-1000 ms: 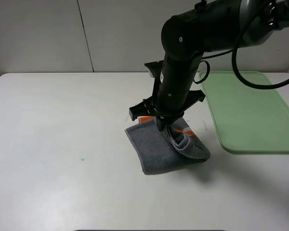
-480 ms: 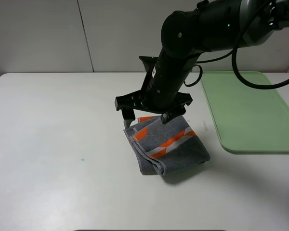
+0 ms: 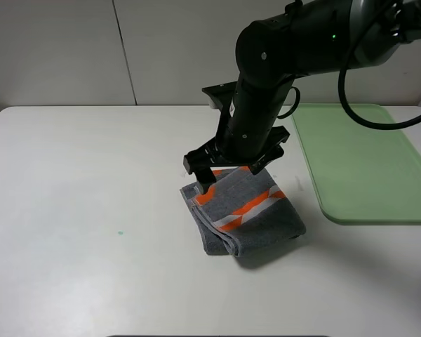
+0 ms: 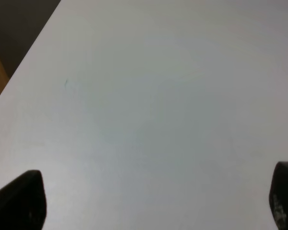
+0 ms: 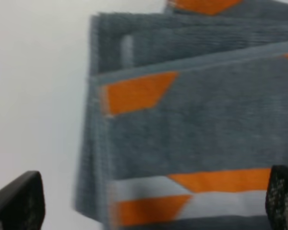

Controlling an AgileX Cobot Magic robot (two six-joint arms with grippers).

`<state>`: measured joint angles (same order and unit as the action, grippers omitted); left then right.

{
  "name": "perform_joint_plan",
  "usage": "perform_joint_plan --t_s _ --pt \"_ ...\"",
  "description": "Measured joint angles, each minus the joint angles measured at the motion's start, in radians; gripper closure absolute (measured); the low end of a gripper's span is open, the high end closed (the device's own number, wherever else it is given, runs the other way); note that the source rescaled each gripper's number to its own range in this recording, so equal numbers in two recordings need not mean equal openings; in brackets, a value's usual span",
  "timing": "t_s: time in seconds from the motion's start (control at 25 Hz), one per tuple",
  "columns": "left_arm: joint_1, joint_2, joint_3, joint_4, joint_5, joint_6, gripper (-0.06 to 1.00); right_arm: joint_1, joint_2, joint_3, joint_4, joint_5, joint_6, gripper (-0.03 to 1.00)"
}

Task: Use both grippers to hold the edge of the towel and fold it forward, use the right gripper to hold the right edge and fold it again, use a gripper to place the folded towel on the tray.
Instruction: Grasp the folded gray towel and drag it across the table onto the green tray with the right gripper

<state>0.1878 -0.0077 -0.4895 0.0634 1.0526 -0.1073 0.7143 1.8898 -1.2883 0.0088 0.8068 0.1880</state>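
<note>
1. Exterior high view:
   - The towel [image 3: 249, 217] lies folded on the table [image 3: 91, 175], right of centre. It sits near the tray [image 3: 365, 168] and does not touch it.
   - The tray occupies the table's right edge, toward the far right corner.
   - The right hand [image 3: 230, 172] hangs above the towel's far-left portion. Its fingers are apart and hold nothing.
   - Earlier this hand was at the cloth, with a bunched grey roll beneath it. Now the hand is clear and the towel lies flat, its orange and white stripes facing up.
   - Assessment: the second fold appears complete. Only the transfer to the tray remains.
   - The left hand is not visible in this view.

2. Left wrist view:
   - The left hand [image 4: 151, 206] shows both fingertips spread wide, with bare table between them.
   - No towel is in sight. This arm is judged idle.

3. Right wrist view:
   - The right hand [image 5: 149, 199] is spread above the towel [image 5: 192, 120], and neither fingertip contacts it.
   - Stacked layers show along one edge, which confirms the folds.
   - Assessment: a fresh grip must catch all the layers, or the bundle may open in transit.
</note>
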Motion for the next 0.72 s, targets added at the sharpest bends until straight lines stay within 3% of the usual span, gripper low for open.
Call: perform_joint_plan --t_s 0.44,0.72 --pt "0.0 0.0 0.0 0.0 0.0 0.0 0.02 -0.155 0.014 0.0 0.002 0.01 -0.312 -0.03" --pt "0.0 0.0 0.0 0.0 0.0 0.0 0.02 -0.221 0.088 0.0 -0.002 -0.002 -0.396 -0.03"
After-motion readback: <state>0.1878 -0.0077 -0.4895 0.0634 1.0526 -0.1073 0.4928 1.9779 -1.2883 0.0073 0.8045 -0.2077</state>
